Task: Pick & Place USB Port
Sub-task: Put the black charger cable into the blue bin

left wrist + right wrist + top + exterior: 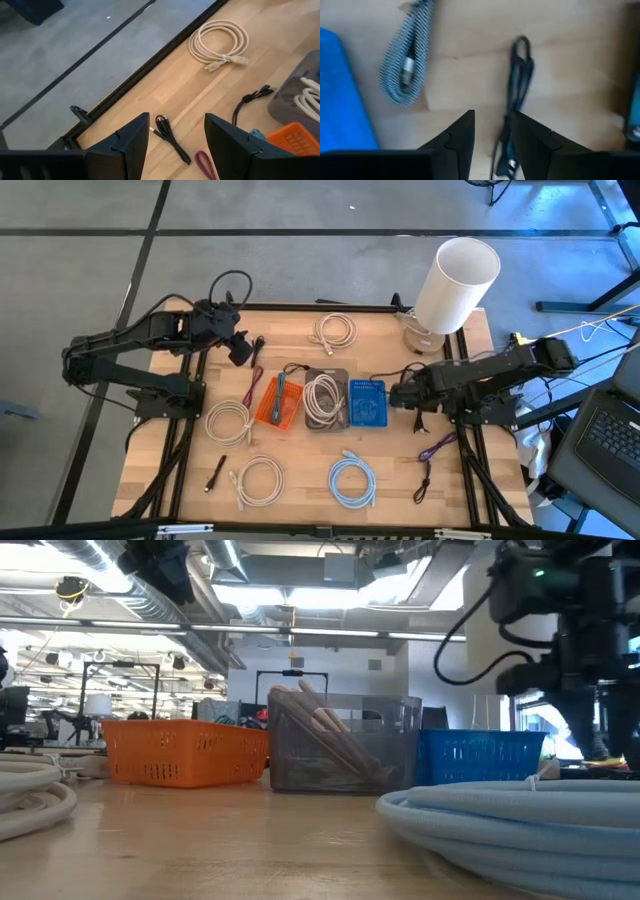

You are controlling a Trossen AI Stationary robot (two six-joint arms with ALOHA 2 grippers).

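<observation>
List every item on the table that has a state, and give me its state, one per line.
Left tool: open, empty, above a small black cable.
Right tool: open, empty, over a black cable.
Orange basket: holds a cable.
Grey bin: holds a coiled white cable.
Blue basket: contents unclear.
Light blue cable: coiled, on the table.
White cylinder: upright.

black usb cable (517,85) loosely folded, flat on wood, beside braided cable (406,75)
</observation>
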